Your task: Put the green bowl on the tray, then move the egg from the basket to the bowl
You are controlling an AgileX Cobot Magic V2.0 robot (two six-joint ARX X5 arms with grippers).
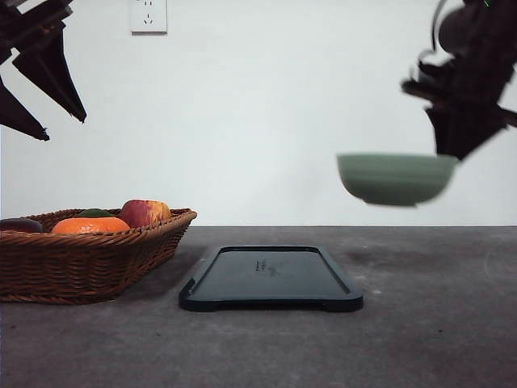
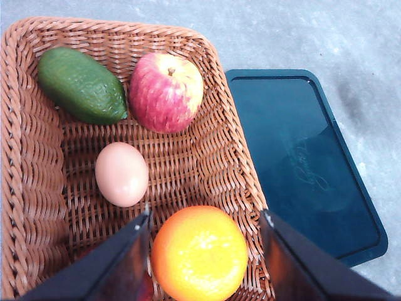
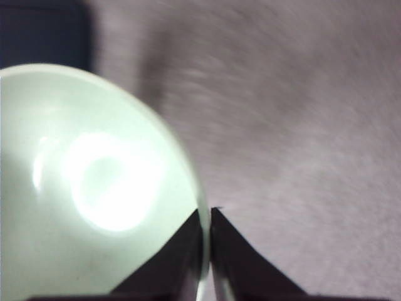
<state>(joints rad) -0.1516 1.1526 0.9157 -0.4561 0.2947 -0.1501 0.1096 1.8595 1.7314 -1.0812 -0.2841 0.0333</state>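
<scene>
- Left pincer [image 2: 205, 251]: raised high over the basket [image 1: 89, 263], fingers spread apart, grasping nothing.
- Basket: stands on the counter [image 1: 436, 323] at the far left, just beside the tray [image 1: 271, 279]. It contains a green avocado-like fruit [image 2: 81, 84], a red-yellow apple [image 2: 166, 91], an orange fruit [image 2: 199, 254] and the egg [image 2: 121, 174].
- Egg: lies on the basket floor between the green fruit and the orange fruit, apart from each.
- Tray: flat on the counter at centre, carrying nothing. Faint script is printed at its middle; it cannot be read.
- Wall socket [image 1: 149, 15]: on the wall above; no legible marking.
- Green bowl [image 1: 396, 178]: held upright in the air, to the right of the tray and well above the counter.
- Right pincer [image 3: 206, 216]: clenched on the green bowl's rim, one finger inside, one outside.
</scene>
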